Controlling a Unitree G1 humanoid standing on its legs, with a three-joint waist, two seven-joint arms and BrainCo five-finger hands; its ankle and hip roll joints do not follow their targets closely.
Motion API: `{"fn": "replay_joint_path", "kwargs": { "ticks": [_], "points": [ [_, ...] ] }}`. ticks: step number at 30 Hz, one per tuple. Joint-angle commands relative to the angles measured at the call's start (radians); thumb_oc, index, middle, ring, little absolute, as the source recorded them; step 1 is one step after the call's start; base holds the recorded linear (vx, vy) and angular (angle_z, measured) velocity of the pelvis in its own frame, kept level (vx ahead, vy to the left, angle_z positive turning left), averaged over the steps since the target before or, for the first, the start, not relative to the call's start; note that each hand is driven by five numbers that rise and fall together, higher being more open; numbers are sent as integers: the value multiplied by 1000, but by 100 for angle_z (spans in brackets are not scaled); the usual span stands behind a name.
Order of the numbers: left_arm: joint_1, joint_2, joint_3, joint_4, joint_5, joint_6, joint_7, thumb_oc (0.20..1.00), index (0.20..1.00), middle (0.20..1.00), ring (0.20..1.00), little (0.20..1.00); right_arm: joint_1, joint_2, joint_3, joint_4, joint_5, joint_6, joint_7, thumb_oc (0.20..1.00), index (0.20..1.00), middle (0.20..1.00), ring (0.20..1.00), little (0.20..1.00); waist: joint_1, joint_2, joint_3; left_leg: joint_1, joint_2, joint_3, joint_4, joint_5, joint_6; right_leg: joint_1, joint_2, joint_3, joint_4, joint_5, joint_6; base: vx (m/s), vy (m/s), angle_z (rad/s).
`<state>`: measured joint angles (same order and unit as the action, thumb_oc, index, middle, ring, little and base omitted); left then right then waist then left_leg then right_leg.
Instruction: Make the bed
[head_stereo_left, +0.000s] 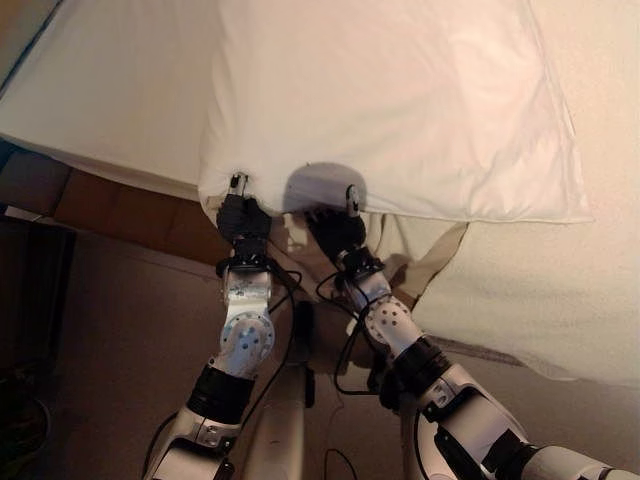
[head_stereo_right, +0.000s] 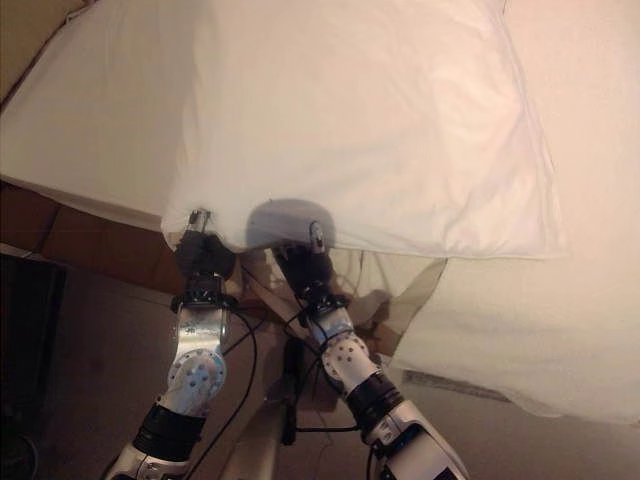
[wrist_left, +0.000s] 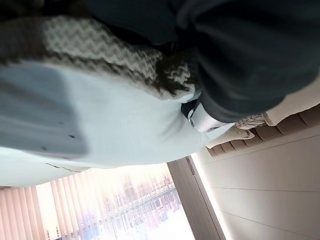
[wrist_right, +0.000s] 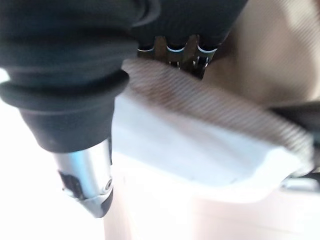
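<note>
Fingers of the left hand (head_stereo_left: 240, 212) pinch the pillow (head_stereo_left: 390, 110) edge over the bed (head_stereo_left: 560, 300); a thin hold could slip.

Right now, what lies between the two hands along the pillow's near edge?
A short, shadowed stretch of the pillow's near edge, with nothing else between the left hand and right hand. It shows in both eye views.

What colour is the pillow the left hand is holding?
Plain white, no pattern. The pillow shows best in the left eye view, with both hands at its near edge.
</note>
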<state>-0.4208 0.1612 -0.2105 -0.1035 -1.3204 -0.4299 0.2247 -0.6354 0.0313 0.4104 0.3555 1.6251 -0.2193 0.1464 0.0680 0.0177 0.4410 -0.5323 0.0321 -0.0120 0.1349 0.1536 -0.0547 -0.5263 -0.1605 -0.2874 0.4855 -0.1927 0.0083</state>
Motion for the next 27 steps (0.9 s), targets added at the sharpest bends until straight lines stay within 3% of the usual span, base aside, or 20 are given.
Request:
{"fn": "replay_joint_path", "kwargs": {
  "ticks": [1, 14, 20, 27],
  "points": [
    [50, -5, 49, -216, 106, -54, -106, 200, 200, 200, 200, 200, 27, 15, -39, -66, 23, -46, 41, 1000, 1000, 1000, 1000, 1000, 8, 37, -96, 47, -78, 15, 20, -104, 71, 40, 14, 26, -230, 215, 91, 0, 0, 0],
    [78, 4, 118, -199, 146, -61, -87, 200, 200, 200, 200, 200, 126, -55, -125, -173, 5, -106, 17, 1000, 1000, 1000, 1000, 1000, -27, 19, -115, 48, -66, 30, 26, -117, 68, 45, 24, 42, -249, 212, 93, 10, -3, -1],
    [68, 12, 204, -159, 206, -123, 24, 200, 200, 200, 200, 200, 93, -93, -227, -124, -4, -156, -51, 1000, 1000, 1000, 1000, 1000, -27, 15, -119, 52, -66, 27, 33, -124, 63, 54, 26, 41, -250, 209, 93, 11, -8, 0],
    [54, 21, 302, -96, 255, -151, 134, 200, 200, 200, 200, 200, 46, -127, -325, -36, -12, -176, -101, 1000, 1000, 1000, 1000, 1000, -19, 13, -126, 50, -62, 21, 35, -129, 64, 54, 27, 37, -247, 200, 91, 0, 0, 0]
  ]
}}
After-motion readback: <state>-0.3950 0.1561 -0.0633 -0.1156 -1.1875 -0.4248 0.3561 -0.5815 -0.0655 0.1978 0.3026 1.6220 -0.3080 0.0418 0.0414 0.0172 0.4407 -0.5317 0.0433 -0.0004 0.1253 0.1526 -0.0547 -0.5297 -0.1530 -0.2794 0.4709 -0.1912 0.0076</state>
